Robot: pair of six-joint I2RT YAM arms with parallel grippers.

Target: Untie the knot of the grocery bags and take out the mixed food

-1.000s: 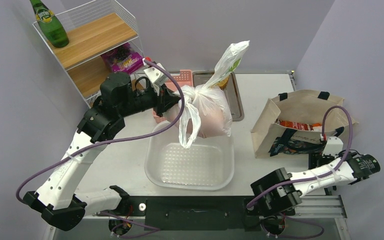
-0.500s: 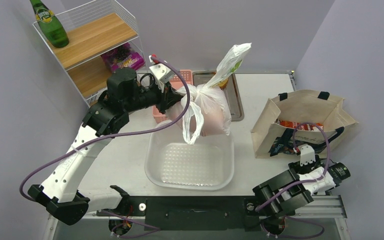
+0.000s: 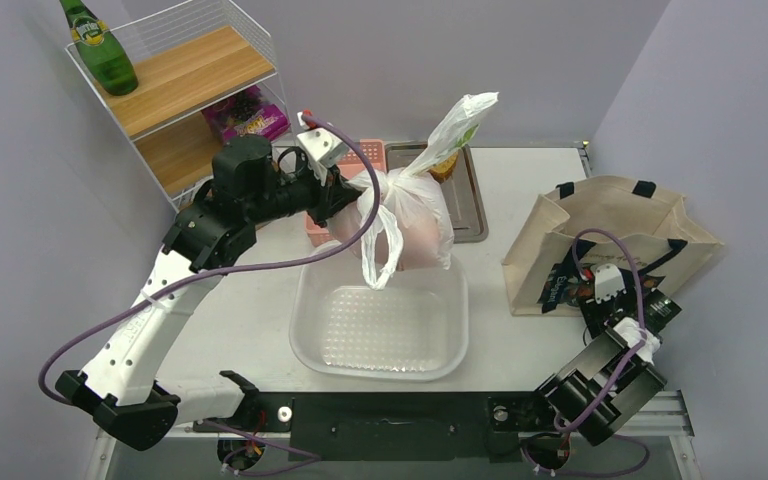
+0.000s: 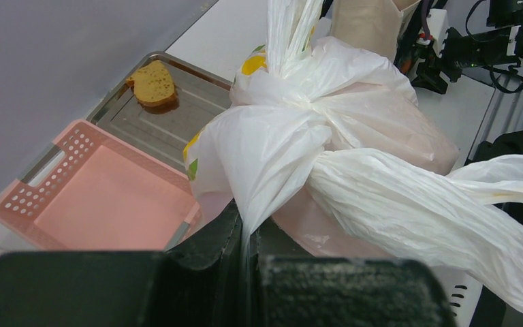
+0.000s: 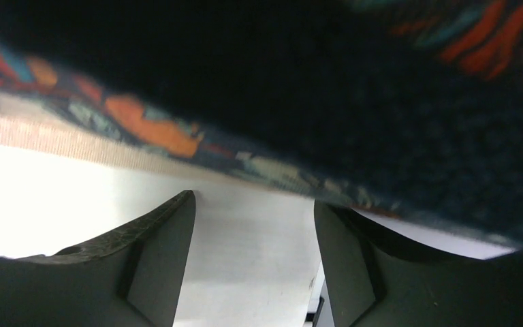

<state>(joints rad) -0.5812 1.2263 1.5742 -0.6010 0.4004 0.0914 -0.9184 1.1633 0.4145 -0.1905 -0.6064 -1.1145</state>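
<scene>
The thin whitish plastic bag [image 3: 415,215] hangs knotted over the far edge of the clear tub. Its tail sticks up and a loose handle droops. A pinkish-orange round shape shows through the film [image 4: 374,136]. My left gripper [image 3: 345,195] is shut on a twisted strand of the bag next to the knot [image 4: 248,228]. The cream canvas tote [image 3: 610,225] stands at the right. My right gripper [image 3: 588,285] is open and empty, low against the tote's printed navy front [image 5: 313,102]; its gripper point in the wrist view [image 5: 253,201] lies over bare table. The tote's contents are hidden.
A clear plastic tub [image 3: 380,335] sits mid-table. A pink basket [image 4: 102,197] and a metal tray [image 4: 184,119] holding a brown piece [image 4: 153,83] lie behind the bag. A wire shelf [image 3: 185,75] at the back left holds a green bottle [image 3: 100,50] and a purple packet [image 3: 245,115].
My right arm has folded back and swung its gripper left, up to the tote's front. The tote stands in about the same place, but the red packet no longer shows. My left gripper still holds the bag at about the same height.
</scene>
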